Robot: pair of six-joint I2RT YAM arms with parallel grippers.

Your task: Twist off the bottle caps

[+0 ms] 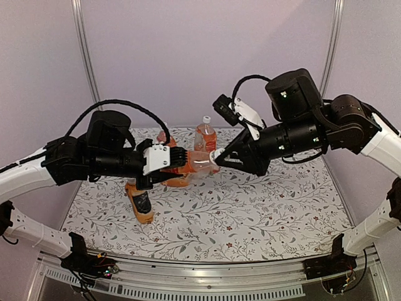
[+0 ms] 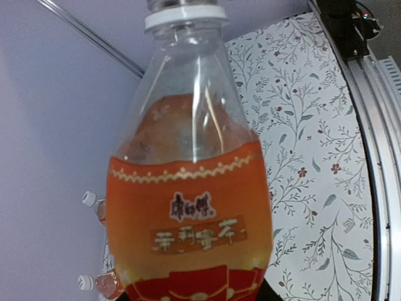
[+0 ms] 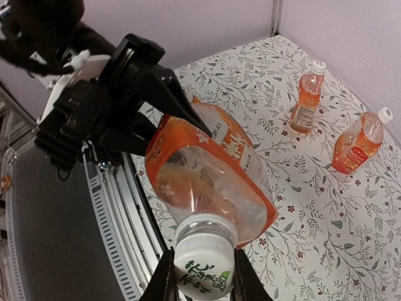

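Note:
A clear bottle of orange drink point(image 1: 195, 164) hangs sideways above the table with my left gripper point(image 1: 170, 160) shut around its labelled body point(image 2: 188, 213). Its white bottle cap point(image 3: 203, 260) points toward the right arm. My right gripper point(image 3: 204, 281) is shut on that cap, one black finger point(image 3: 163, 281) pressed to each side. In the left wrist view the same cap point(image 2: 186, 15) sits at the top edge, and my own fingers are almost wholly hidden behind the bottle.
A capped bottle point(image 1: 205, 133) stands upright at the back of the flowered cloth point(image 1: 250, 219), and another point(image 1: 164, 138) shows behind the left gripper. A black-labelled bottle point(image 1: 141, 204) lies at the near left. A metal rail point(image 1: 207, 276) runs along the front edge.

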